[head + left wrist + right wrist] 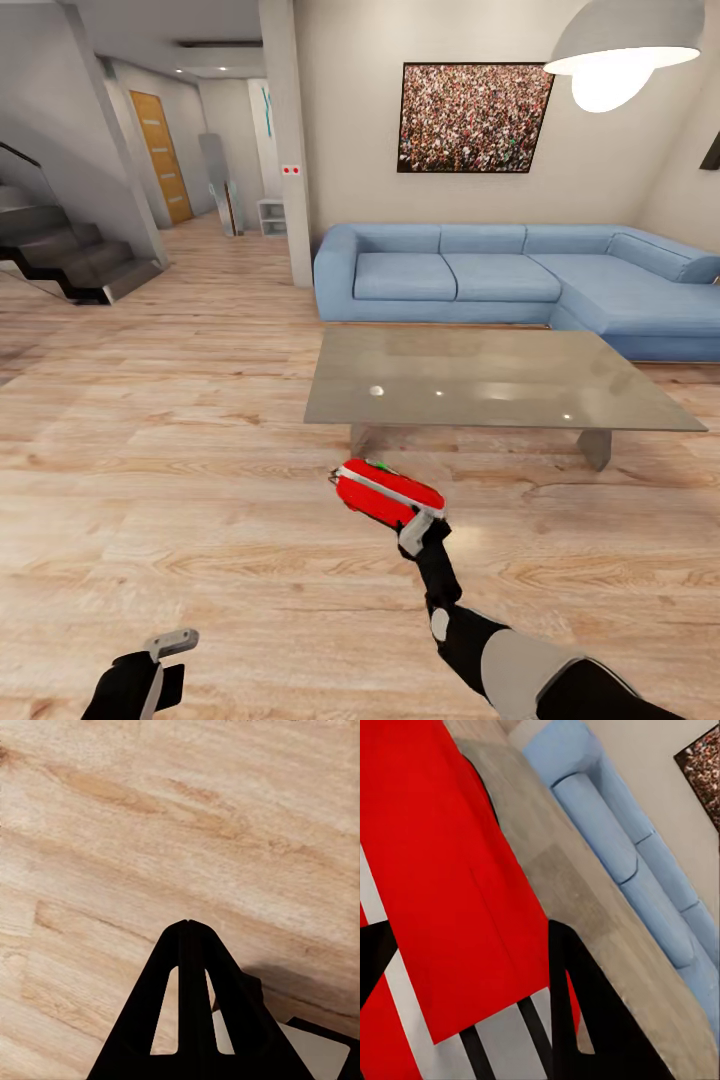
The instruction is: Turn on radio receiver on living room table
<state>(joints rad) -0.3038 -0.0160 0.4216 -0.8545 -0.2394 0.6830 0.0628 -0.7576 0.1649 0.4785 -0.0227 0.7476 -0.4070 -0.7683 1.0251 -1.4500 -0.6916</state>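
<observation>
My right gripper (418,522) is shut on the radio receiver (385,492), a flat red box with a white edge, held in the air above the wood floor just short of the table's near edge. The low table (480,385) with its glossy grey top stands beyond it, in front of the sofa. The right wrist view has the radio's red face (450,892) up close between the black fingers (585,1020), with the table (577,900) behind it. My left gripper (172,642) hangs low over the floor, its fingertips (187,926) pressed together on nothing.
A long blue corner sofa (520,275) runs along the wall behind the table, under a framed crowd photo (472,117) and a white pendant lamp (620,55). A pillar (285,140) stands left of the sofa. Stairs (70,255) and a hallway lie far left.
</observation>
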